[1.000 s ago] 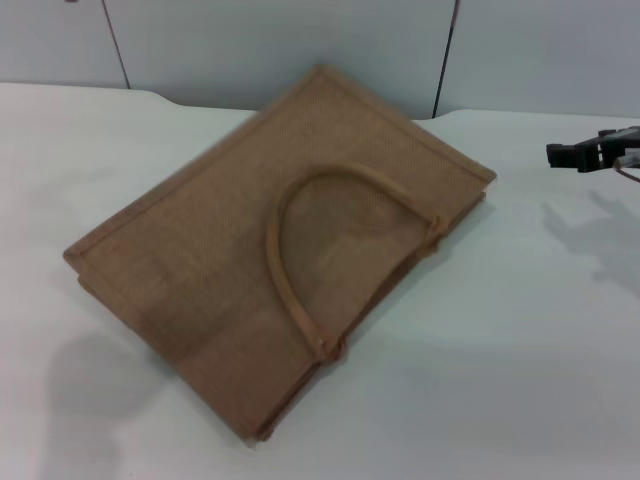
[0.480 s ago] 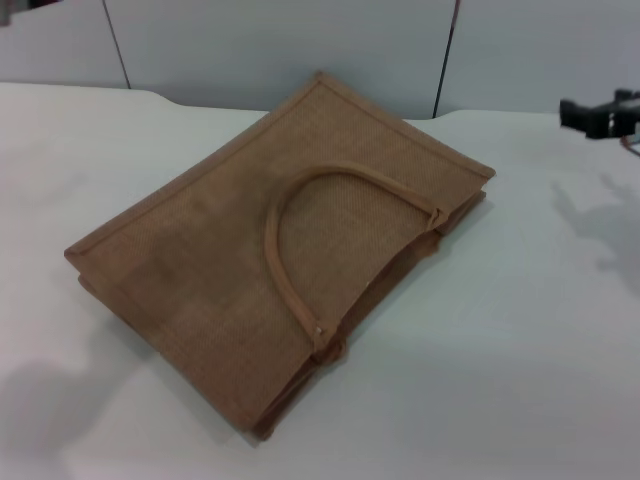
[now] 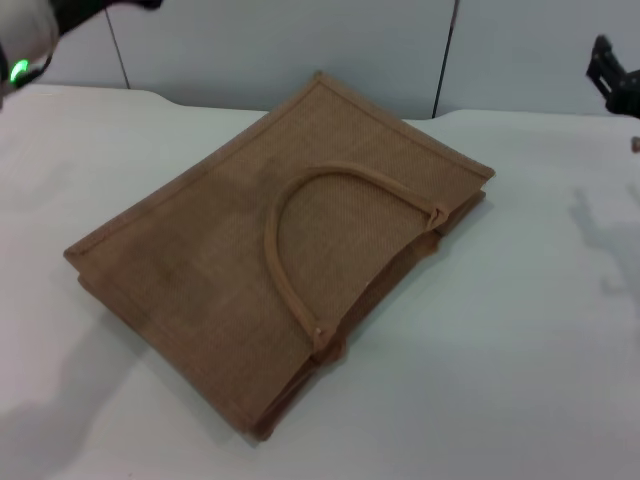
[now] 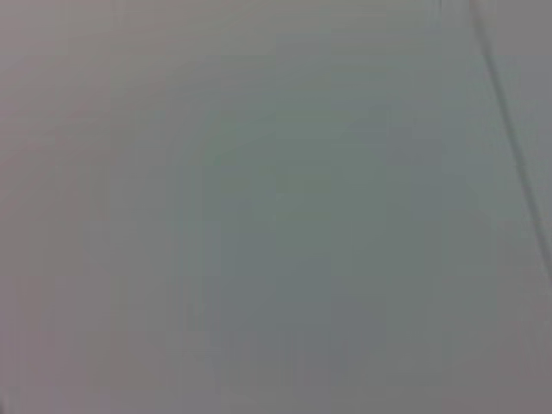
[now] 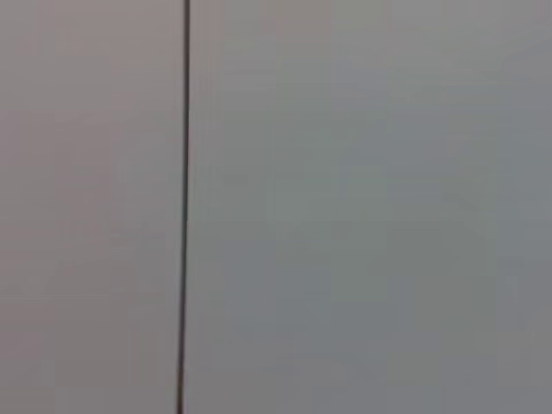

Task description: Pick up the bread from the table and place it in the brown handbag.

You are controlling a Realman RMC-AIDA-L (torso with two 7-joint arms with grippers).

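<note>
Bag: the handbag (image 3: 285, 245) lies flat on the table (image 3: 520, 350), one handle (image 3: 300, 225) arched across its upper face; its mouth seems to face 4 o'clock, pressed nearly shut.

Bread: not in sight on any bare part of the table. It may lie out of view or already be in the bag; I cannot tell which.

Left gripper (image 3: 30, 35): high at 10 o'clock, well apart from the bag, with only part of the arm and a green light showing (fingers hidden, so clenched or released I cannot tell).

Right gripper (image 3: 612, 75): raised at 2 o'clock by the far edge, well clear of the bag; its dark tip is cut off at the edge, so I cannot tell whether it is released or grasping, and nothing orange shows in it.

Wrist views: both show only plain grey wall with a dark seam, with no bag and no bread.

Risk 1: with no loaf in view, a reach could go to the wrong spot.

Risk 2: the mouth being flat, a loaf pushed at it would likely meet the top panel and slide off onto the table (unless one arm lifts the handle first).

Risk 3: a snagged handle could drag the light bag.
</note>
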